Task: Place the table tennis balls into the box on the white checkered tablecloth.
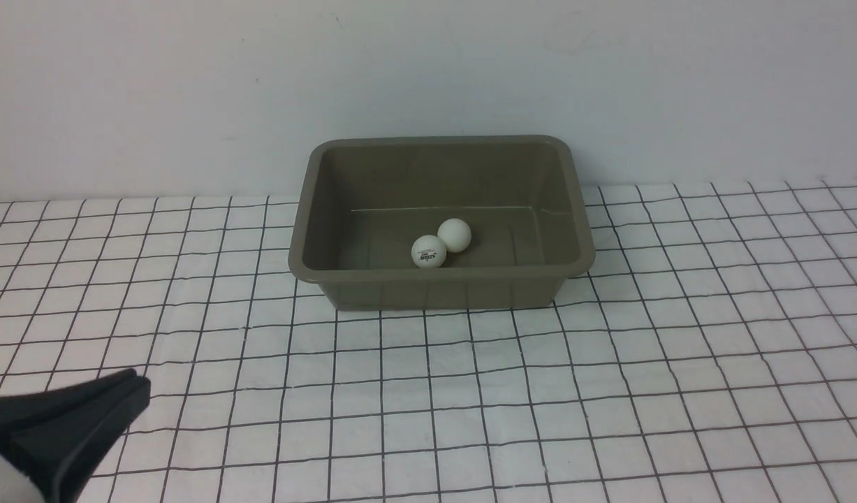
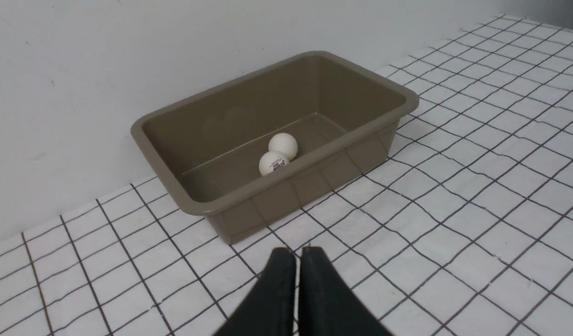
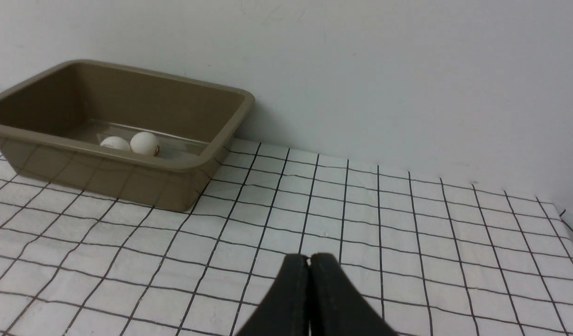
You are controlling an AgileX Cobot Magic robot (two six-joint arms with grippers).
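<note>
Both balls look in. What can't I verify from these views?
Right gripper: absent from front view; right wrist view shows only shut tips.
Left gripper: front view's corner cuts off its body.
Printed ball: logo too small to read.
Box: near wall hides floor strip behind it, front view.

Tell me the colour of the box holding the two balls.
The box is plain olive-green, with no pattern; it shows best in the left wrist view.
</note>
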